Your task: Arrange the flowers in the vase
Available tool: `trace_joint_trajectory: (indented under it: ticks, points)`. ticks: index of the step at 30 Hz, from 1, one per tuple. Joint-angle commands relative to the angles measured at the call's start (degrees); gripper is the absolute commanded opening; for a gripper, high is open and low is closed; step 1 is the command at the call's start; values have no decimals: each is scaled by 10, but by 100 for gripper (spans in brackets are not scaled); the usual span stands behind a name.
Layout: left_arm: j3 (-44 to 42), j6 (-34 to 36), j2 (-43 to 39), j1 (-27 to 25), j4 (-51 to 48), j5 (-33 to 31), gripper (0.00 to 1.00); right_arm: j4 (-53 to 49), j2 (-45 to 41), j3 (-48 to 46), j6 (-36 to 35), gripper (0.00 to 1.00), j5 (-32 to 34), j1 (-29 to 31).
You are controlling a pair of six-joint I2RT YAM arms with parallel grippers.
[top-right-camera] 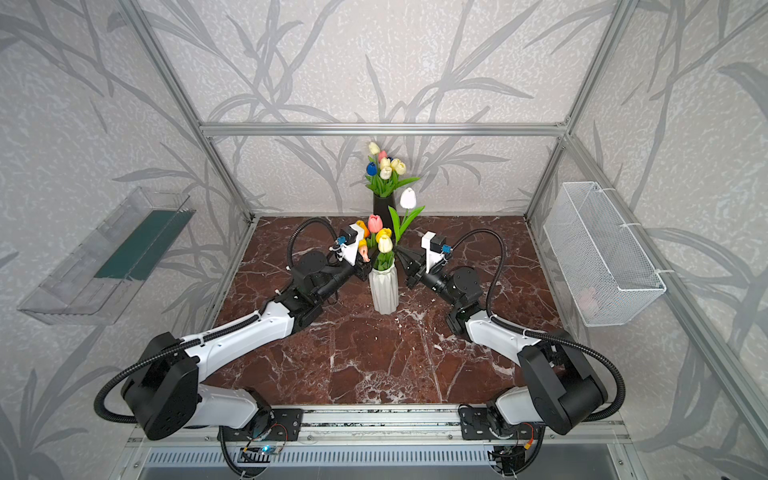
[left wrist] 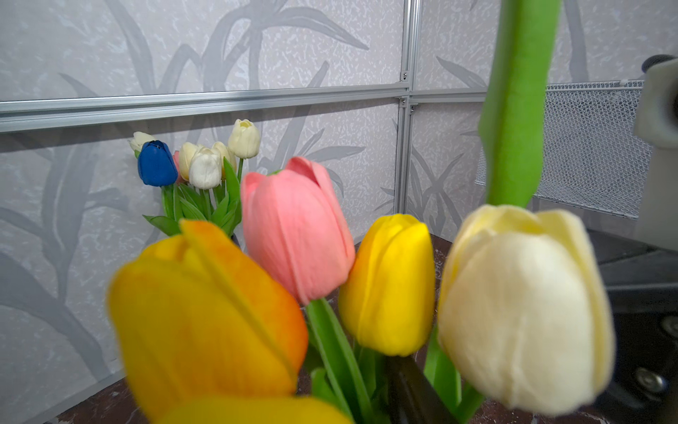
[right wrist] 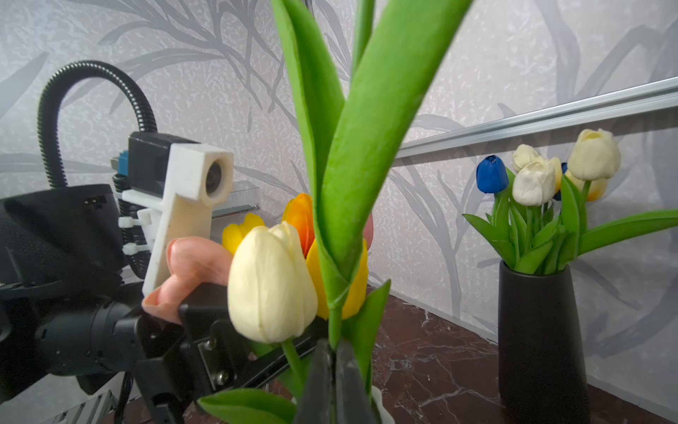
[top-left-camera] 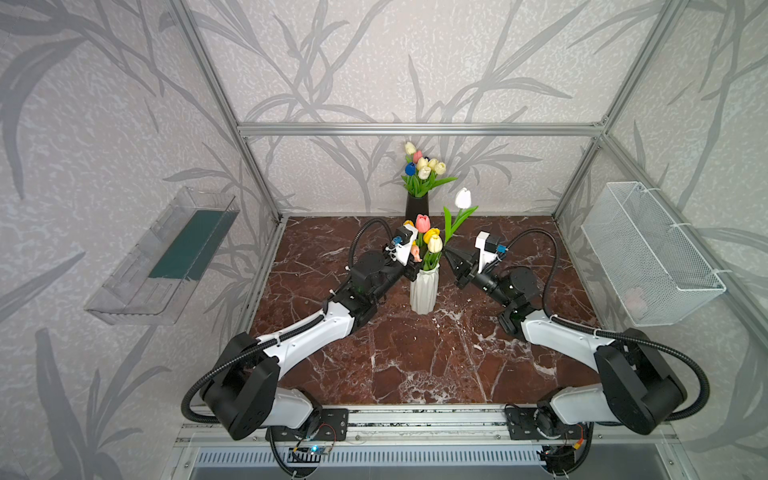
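Note:
A white ribbed vase (top-left-camera: 423, 293) (top-right-camera: 384, 293) stands mid-table and holds pink (left wrist: 293, 227), yellow (left wrist: 389, 282), orange (left wrist: 205, 312) and cream (left wrist: 521, 315) flowers. My right gripper (top-left-camera: 449, 252) (right wrist: 333, 354) is shut on the stem of a white tulip (top-left-camera: 462, 198) (top-right-camera: 408, 198), which stands upright just right of the bunch, above the vase mouth. My left gripper (top-left-camera: 415, 270) (right wrist: 220, 341) reaches into the stems from the left. One dark finger (left wrist: 407, 392) shows among them, and its grip is hidden. A drooping pink head (right wrist: 190, 264) rests on that gripper.
A black vase (top-left-camera: 417, 208) (right wrist: 539, 330) with blue, cream and white tulips (top-left-camera: 422, 166) stands against the back wall. A white wire basket (top-left-camera: 648, 253) hangs on the right wall and a clear tray (top-left-camera: 162, 257) on the left wall.

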Motion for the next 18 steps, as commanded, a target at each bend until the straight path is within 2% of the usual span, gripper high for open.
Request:
trace_joint_trajectory:
  ticks: [1, 3, 5, 9, 11, 15, 17, 18]
  points:
    - [-6, 12, -23, 5, 15, -13, 18, -16, 0, -4, -41, 2, -8, 9]
    - [-8, 12, -20, 5, 20, -11, 23, -27, 2, -3, -50, 3, -8, 11]
    - [-10, 12, -17, 5, 20, -13, 31, -31, 6, -6, -59, 6, -8, 12]
    - [-19, 11, -22, 5, 22, -13, 52, -32, -4, -21, -71, 25, 3, 12]
    - [-25, 9, -27, 5, 20, -13, 58, -43, -18, -25, -76, 34, 10, 12]
    - [-41, 5, -37, 5, 16, -12, 70, -97, -45, -19, -94, 43, 29, 12]
    - [-48, 2, -43, 5, 10, -9, 73, -133, -56, -11, -100, 45, 42, 13]
    - [-51, 2, -47, 4, 6, -9, 78, -142, -63, -11, -107, 46, 40, 13]
